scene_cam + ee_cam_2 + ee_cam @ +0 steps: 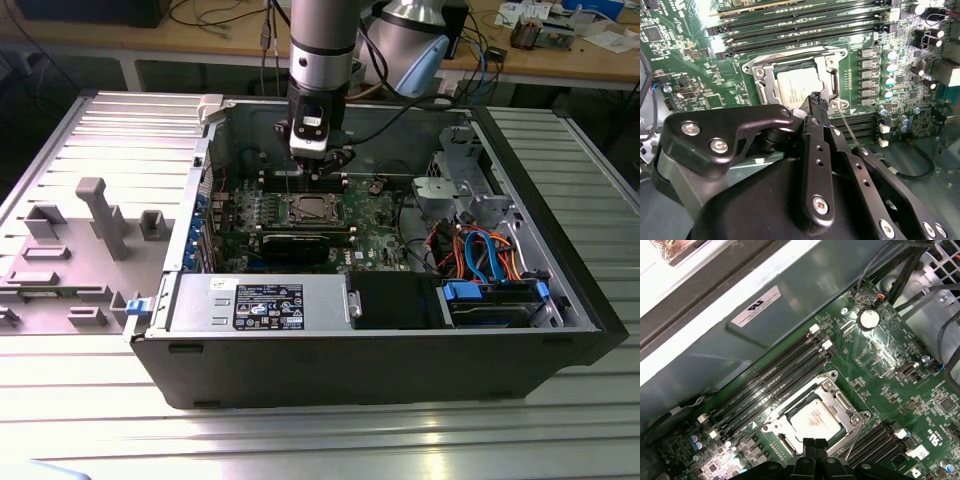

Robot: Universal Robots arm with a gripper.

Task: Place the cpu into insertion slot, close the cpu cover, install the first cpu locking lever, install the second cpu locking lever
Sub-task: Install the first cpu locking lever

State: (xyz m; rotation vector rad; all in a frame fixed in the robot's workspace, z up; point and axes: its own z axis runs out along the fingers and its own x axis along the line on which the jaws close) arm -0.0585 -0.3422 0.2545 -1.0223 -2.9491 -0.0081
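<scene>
The big open black computer case (pixel 380 365) held a green circuit board (pixel 880 365). In its square silver-rimmed insertion slot (pixel 306 208) the thin silver metal cpu cover (pixel 840 402) lay flat around the small grey-topped square cpu (pixel 815 421). My gripper (pixel 813 444) hung just over the slot's edge, fingers pressed together, holding nothing.

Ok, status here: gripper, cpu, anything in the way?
Gripper fingers shut, poised at edge of silver-rimmed insertion slot. Silver-grey square cpu seated in it, thin silver frame cpu cover down over it. Thin wire lever angles out alongside; nothing blocking.
</scene>
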